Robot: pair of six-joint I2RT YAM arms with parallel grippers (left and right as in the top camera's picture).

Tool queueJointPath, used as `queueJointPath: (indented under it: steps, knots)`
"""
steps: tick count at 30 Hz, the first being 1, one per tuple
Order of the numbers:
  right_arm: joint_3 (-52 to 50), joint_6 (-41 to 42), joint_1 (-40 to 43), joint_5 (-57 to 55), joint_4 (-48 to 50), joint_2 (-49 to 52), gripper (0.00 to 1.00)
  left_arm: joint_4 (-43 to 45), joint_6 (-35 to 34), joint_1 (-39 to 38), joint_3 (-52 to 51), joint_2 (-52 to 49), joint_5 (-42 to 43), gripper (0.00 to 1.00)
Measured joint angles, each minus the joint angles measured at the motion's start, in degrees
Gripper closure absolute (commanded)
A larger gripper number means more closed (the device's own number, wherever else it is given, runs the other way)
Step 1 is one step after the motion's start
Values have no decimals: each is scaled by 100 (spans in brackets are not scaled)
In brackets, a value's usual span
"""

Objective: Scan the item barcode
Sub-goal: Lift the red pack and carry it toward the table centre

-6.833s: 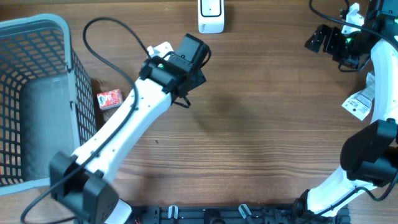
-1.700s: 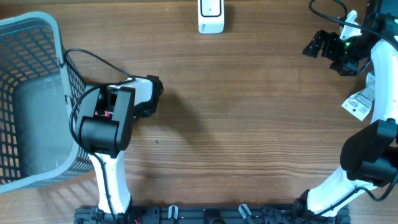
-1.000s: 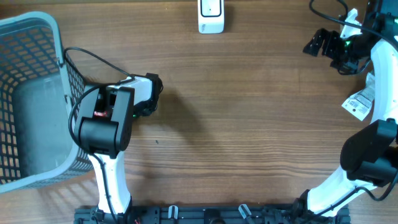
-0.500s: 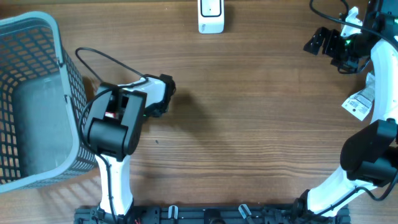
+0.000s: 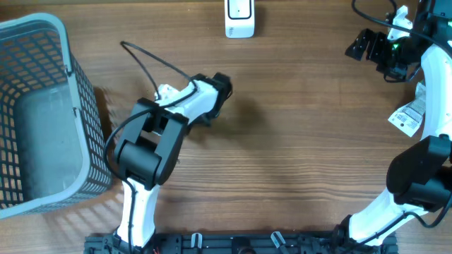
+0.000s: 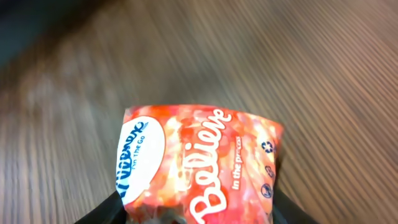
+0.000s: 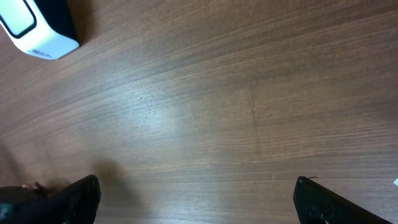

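The item is a red and orange soft pack (image 6: 199,162) with white lettering and a white oval logo. My left gripper (image 6: 196,214) is shut on its lower end, and dark fingers (image 6: 106,211) show on both sides of it. In the overhead view the left gripper (image 5: 216,90) hangs over the table's middle left and hides the pack. The white barcode scanner (image 5: 239,17) stands at the far edge; it also shows as the scanner (image 7: 37,31) in the right wrist view. My right gripper (image 5: 367,46) is at the far right, open and holding nothing.
A grey-blue mesh basket (image 5: 35,28) fills the left side. A white paper tag (image 5: 406,117) lies by the right arm. A black cable (image 5: 152,62) loops above the left arm.
The left arm has swung from beside the basket to the right and toward the far edge, carrying the pack. The right arm has stayed put.
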State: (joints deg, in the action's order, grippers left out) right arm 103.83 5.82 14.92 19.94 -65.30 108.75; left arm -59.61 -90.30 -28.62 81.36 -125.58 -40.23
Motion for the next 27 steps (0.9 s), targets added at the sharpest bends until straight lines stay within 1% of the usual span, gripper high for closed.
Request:
queueJointPath:
  steps: [5,9,11,16,17,19,20,23,24,25,26,27]
  knots:
    - [-146,0,0,0,247,0,0,-85,623,-81,562,13,1209,56]
    - [-404,2,0,0,483,0,0,-46,1102,-81,769,111,2524,61]
    - [-535,0,0,0,575,0,0,-35,1390,-81,791,164,3333,66]
    - [-691,0,0,0,719,0,0,13,1974,-79,772,184,5355,63]
    - [-695,0,0,0,732,0,0,24,2044,-79,758,184,5628,62]
    - [-695,0,0,0,743,0,0,26,2157,-79,719,184,6072,57]
    - [-695,0,0,0,752,0,0,28,2277,-66,691,184,6437,55]
    - [-695,0,0,0,756,0,0,35,2382,-33,662,184,6743,39]
    - [-695,0,0,0,756,0,0,39,2426,-13,654,181,6795,27]
    - [-695,0,0,0,756,0,0,46,2450,0,645,181,6813,23]
    - [-695,0,0,0,756,0,0,55,2444,20,640,181,6800,15]
    - [-695,0,0,0,756,0,0,52,2474,26,636,181,6776,6]
